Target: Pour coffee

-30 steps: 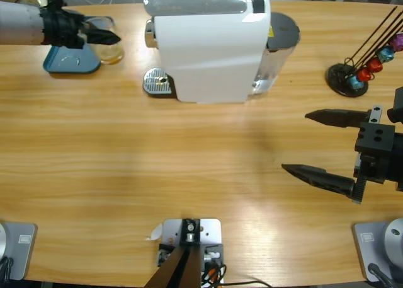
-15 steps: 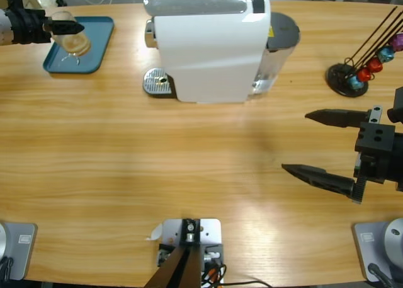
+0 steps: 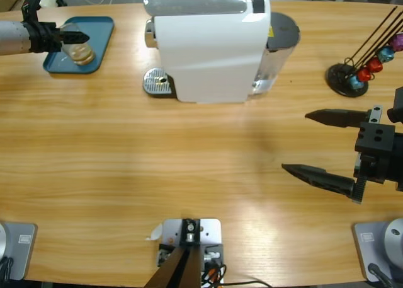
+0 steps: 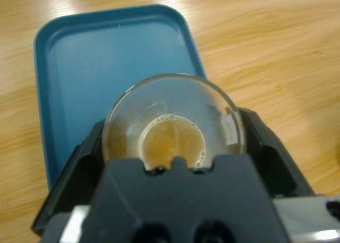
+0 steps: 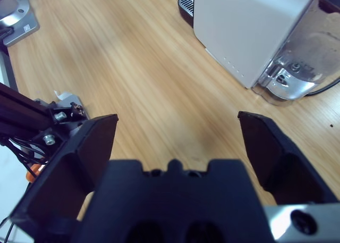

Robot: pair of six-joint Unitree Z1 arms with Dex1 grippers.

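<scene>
Pale yellow-brown coffee (image 4: 172, 142) lies as a thin layer in the bottom of the small clear glass tumbler (image 4: 173, 120) — my left wrist view looks straight down into it, bubbles at the edge, where the high view gives only a small glass over the blue rectangular tray (image 3: 101, 39). My left tool (image 3: 74, 38) is clamped on the tumbler, one black jaw on each side of the wall, above the tray's right half near the far left corner of the wooden worktop (image 3: 189, 162). My right tool (image 3: 327, 146) stands wide apart and holds nothing, over bare wood at the right; its wrist view shows the white boxy coffee machine (image 5: 249, 25) side-on with its clear water tank, which the high view sees only from above. Half a second ago the tumbler hung a little further left over the tray; the right tool has not shifted.
</scene>
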